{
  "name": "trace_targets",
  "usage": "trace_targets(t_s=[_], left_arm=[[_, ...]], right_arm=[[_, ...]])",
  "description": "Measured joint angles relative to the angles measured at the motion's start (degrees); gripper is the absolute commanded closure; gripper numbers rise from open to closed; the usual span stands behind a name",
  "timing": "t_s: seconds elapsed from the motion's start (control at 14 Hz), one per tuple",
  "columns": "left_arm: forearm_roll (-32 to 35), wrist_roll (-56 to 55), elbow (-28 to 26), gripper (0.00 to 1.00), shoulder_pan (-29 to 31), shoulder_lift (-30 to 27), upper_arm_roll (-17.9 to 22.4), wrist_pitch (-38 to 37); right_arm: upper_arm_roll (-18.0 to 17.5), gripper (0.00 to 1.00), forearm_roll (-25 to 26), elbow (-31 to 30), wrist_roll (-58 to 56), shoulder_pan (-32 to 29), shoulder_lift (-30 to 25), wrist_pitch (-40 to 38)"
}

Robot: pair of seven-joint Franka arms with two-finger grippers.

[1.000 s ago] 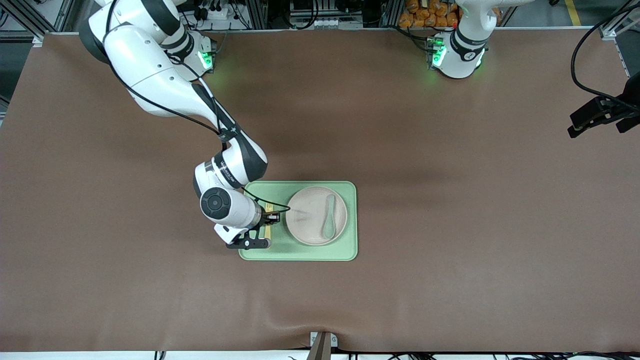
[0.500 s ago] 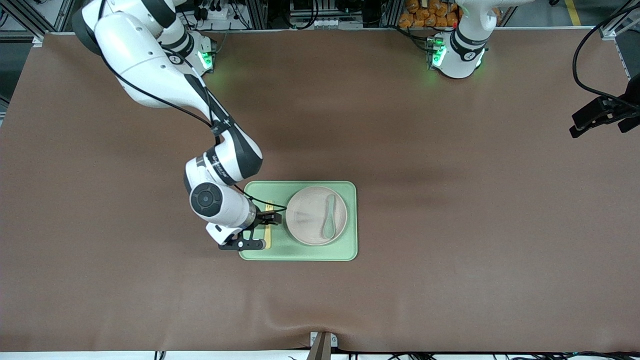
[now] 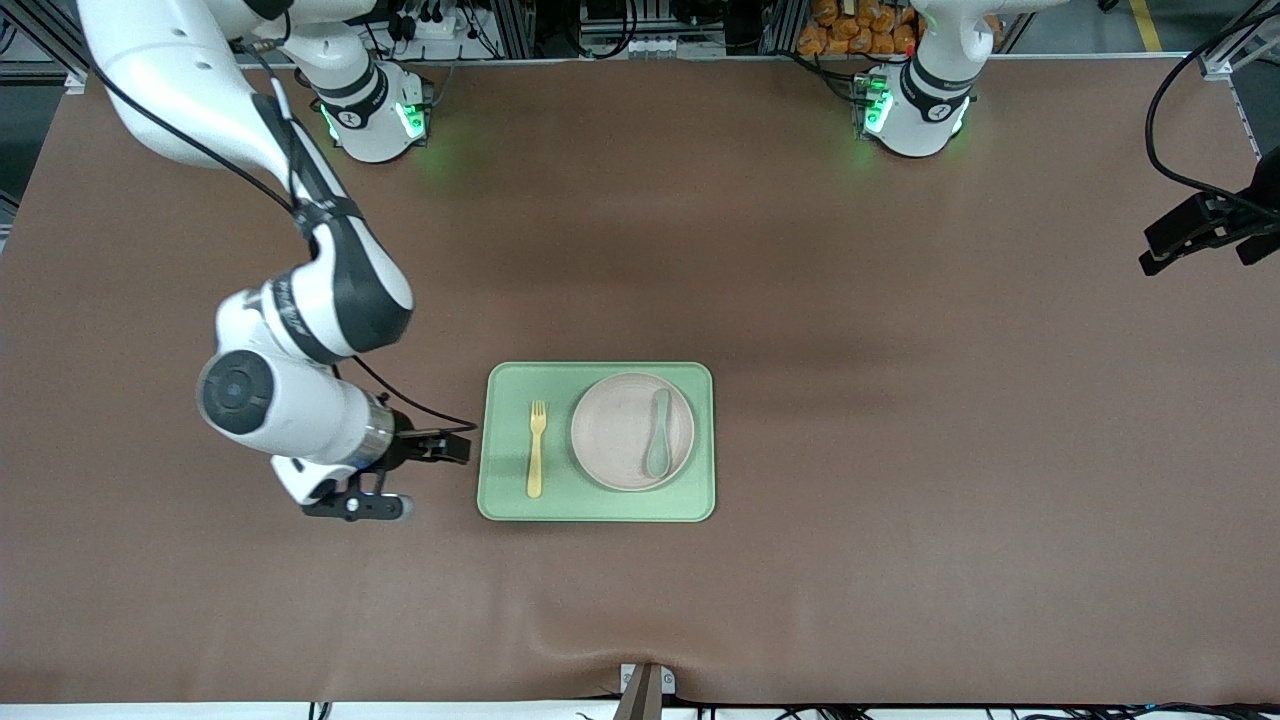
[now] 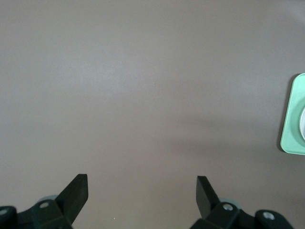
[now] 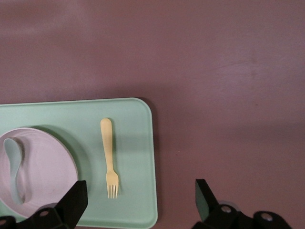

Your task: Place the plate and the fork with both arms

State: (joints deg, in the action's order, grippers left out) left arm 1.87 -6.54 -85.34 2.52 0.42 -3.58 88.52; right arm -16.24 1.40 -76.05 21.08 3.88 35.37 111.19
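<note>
Brown table fills most of the frame. Light-green tray lies flat on it, lower centre of the front view, long side across the frame. Table covering is slightly rippled at the bottom edge, centre.

- Robot lab, not a home.
- Two white arms w/ green lights bolted on a big brown bench.
- Metal frame rails + loose black cables at the edges.
- Open black gripper of the left arm at the right side.

Fork beside plate on tray; spoon on plate.
</note>
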Motion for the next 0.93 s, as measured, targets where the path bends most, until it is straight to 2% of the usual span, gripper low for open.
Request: trace_targets(t_s=[0.29,0.43,0.57,0.93], left_arm=[[0.00,0.00,-0.01,0.00,0.00,-0.02,0.01,0.00],[0.00,0.00,-0.01,0.00,-0.01,-0.03,0.00,0.00],[0.00,0.00,-0.03,0.00,-0.01,-0.03,0.00,-0.03],[0.00,0.00,-0.07,0.00,-0.08,-0.03,-0.05,-0.47]], right_arm=[[-3.35,0.00,0.17,0.22,-0.10,-5.73,-7.15,-8.32],[-3.43,0.00,0.19,0.29,-0.91,-6.80,-11.00,-11.27],[-2.16,0.00,0.10,0.34,-4.02,-7.03,-14.64,-15.26],[3.63,0.00,-2.59,-0.24,-6.51,-7.28,-24.90,-24.65]])
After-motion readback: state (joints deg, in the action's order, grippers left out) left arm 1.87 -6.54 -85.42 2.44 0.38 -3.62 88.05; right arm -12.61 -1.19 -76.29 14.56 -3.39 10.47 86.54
